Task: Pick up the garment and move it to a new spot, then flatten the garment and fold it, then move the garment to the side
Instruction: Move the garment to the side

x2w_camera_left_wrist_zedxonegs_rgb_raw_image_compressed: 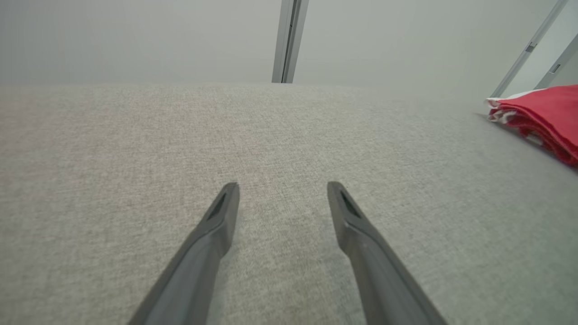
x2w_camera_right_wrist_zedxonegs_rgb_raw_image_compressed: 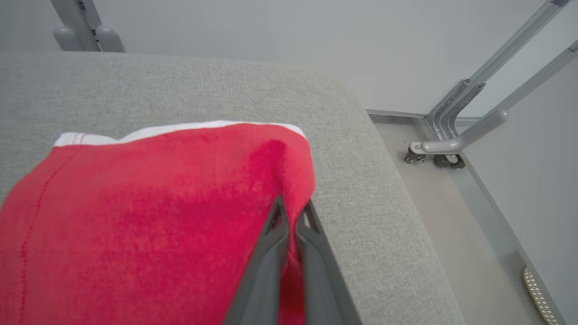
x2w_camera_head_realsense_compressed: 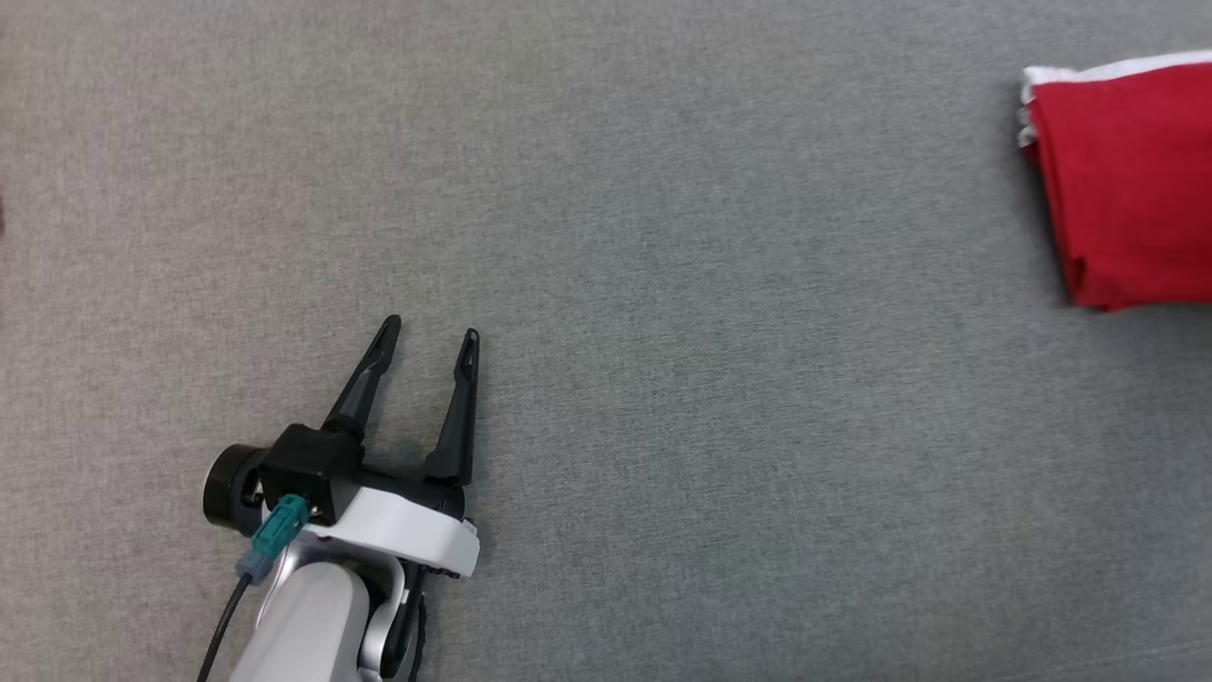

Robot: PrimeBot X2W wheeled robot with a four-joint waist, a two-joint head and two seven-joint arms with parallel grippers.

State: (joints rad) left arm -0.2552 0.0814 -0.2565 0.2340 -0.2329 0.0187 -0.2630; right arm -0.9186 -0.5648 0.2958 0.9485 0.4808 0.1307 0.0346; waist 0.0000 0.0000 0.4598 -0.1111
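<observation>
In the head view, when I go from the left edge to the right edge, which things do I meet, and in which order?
left hand, open → bare stretch of the grey fabric surface → red garment, folded, with a white edge, cut off by the right border of the picture

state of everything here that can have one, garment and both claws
red garment: folded, lying at the right end of the grey fabric surface, one edge bunched up where it is gripped
left claw: open, empty, over bare surface, apart from the garment
right claw: shut on the garment's edge, near the surface's side edge
</observation>
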